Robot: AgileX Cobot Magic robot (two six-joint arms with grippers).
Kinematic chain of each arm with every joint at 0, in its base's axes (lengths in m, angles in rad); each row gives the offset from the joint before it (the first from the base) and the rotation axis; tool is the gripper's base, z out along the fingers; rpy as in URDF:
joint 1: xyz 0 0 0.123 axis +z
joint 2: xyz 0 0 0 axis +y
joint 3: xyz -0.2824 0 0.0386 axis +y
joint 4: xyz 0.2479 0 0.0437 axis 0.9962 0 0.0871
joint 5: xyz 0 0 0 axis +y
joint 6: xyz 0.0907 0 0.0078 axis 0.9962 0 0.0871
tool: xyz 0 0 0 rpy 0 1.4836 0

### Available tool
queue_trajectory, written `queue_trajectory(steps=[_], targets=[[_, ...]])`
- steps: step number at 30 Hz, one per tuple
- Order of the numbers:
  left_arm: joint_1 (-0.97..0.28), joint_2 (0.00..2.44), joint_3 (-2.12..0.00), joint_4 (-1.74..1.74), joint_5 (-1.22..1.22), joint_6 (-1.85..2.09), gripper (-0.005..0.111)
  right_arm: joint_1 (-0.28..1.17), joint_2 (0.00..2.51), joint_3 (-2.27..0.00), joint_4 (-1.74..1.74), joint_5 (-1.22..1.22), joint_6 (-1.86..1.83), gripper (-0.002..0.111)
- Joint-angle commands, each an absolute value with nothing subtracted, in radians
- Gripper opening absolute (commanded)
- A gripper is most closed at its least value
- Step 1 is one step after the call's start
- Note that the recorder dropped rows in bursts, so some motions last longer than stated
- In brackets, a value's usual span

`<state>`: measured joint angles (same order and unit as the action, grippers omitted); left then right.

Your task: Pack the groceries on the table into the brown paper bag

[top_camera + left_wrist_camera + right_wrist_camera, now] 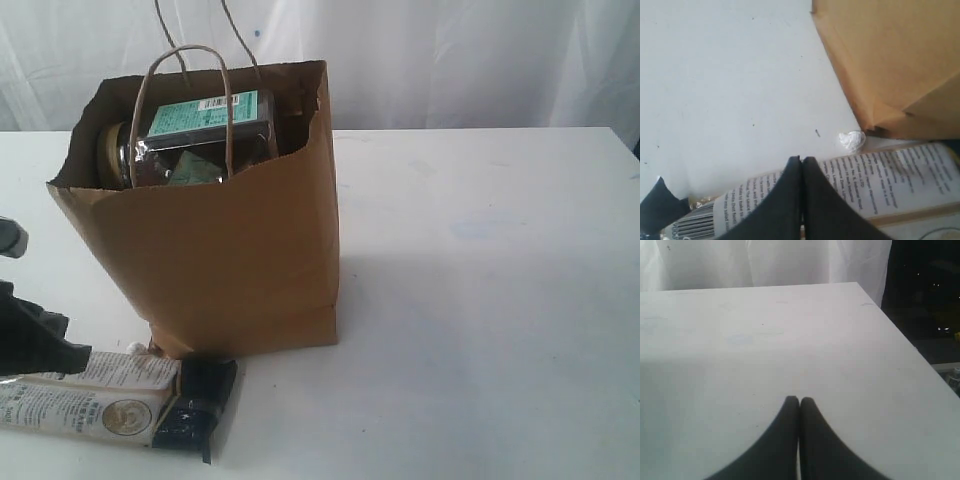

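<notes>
The brown paper bag (pixel 235 260) stands open on the white table (pixel 480 300). Inside it show a jar with a yellow lid (pixel 112 150) and a teal-labelled carton (pixel 205 115) lying on top. The long white-black twin packet (pixel 110 400) lies flat on the table in front of the bag's left corner. My left gripper (pixel 801 160) is shut, its tips over the packet's printed side (pixel 900 175), with the bag's bottom corner (pixel 890 65) close by. In the exterior view it is a dark shape (pixel 45 340) at the packet's left end. My right gripper (pixel 800 401) is shut over bare table, holding nothing.
A small crumpled white scrap (pixel 852 141) lies by the bag's corner. White curtains (pixel 450 60) hang behind the table. In the right wrist view the table's edge (pixel 920 355) drops off to a dark area.
</notes>
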<state>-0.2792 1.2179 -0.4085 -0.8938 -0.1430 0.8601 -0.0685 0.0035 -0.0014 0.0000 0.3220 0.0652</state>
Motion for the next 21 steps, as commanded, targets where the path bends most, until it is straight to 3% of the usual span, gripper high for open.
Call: queue_trajectory(steps=[1, 13, 21], targets=[[-0.292, 1.293, -0.447, -0.783, -0.071, 0.851, 0.0, -0.07, 0.0, 0.0, 0.0, 0.314, 0.065, 0.0], [-0.292, 1.442, -0.522, -0.688, 0.055, 0.851, 0.0, -0.07, 0.0, 0.0, 0.0, 0.314, 0.065, 0.0], [-0.291, 1.442, -0.52, -1.007, -0.111, 0.565, 0.0, -0.07, 0.0, 0.0, 0.0, 0.314, 0.065, 0.0]])
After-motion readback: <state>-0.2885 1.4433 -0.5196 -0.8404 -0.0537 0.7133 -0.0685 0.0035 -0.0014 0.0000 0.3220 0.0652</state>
